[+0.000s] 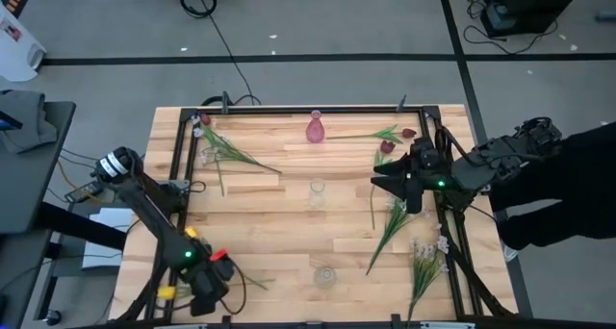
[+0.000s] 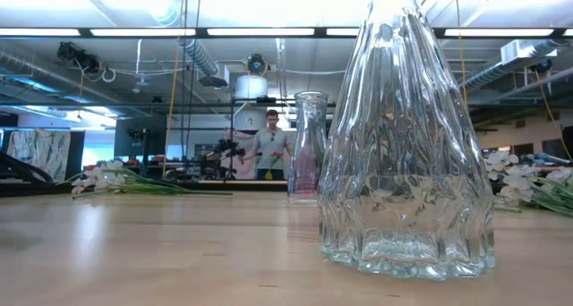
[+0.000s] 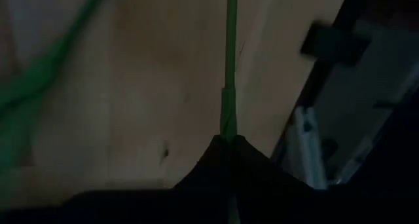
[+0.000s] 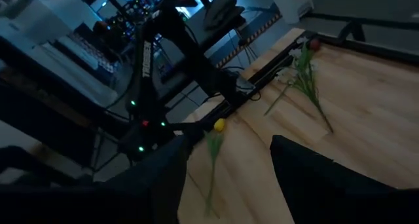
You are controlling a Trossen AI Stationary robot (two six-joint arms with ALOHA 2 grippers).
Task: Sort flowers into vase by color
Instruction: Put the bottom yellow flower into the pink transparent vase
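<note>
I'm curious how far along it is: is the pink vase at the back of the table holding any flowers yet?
Empty. From above, the pink vase stands upright with nothing in it; the flowers lie flat on the table.

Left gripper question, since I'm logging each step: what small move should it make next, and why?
Probably lift straight up. The left gripper is at the table's near left corner, shut on a green stem, the yellow tulip, which still lies low over the wood. Raising it clears the table before carrying it toward a clear vase. The right gripper waits, open, at the right.
</note>
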